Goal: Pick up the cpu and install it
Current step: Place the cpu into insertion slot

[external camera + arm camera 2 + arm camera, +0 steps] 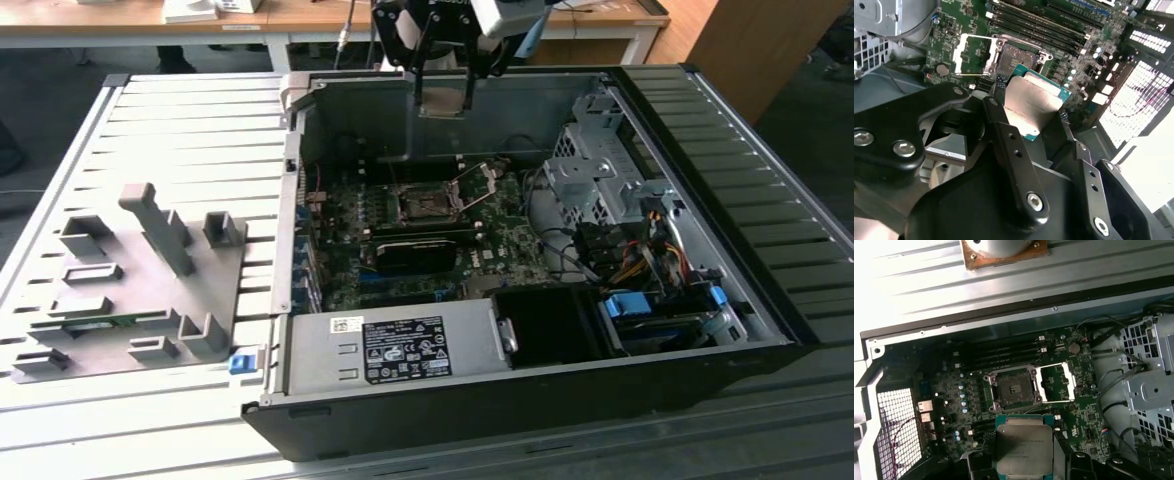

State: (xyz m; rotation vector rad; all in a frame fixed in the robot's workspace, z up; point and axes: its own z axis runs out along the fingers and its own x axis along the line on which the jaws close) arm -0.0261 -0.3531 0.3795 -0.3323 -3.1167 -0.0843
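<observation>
Pinching cpu [1040,107] in claw [1031,99] above case's [534,400] edge. Mid-carry, seemingly, short of open socket [1013,389]. Calls for square alignment.

Exterior view high over case [350,112], both wrist views close above motherboard [1084,416] [948,29]

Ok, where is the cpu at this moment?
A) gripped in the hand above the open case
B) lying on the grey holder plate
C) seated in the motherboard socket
A: the hand grips the cpu by its edges, above the open, empty socket.
</observation>
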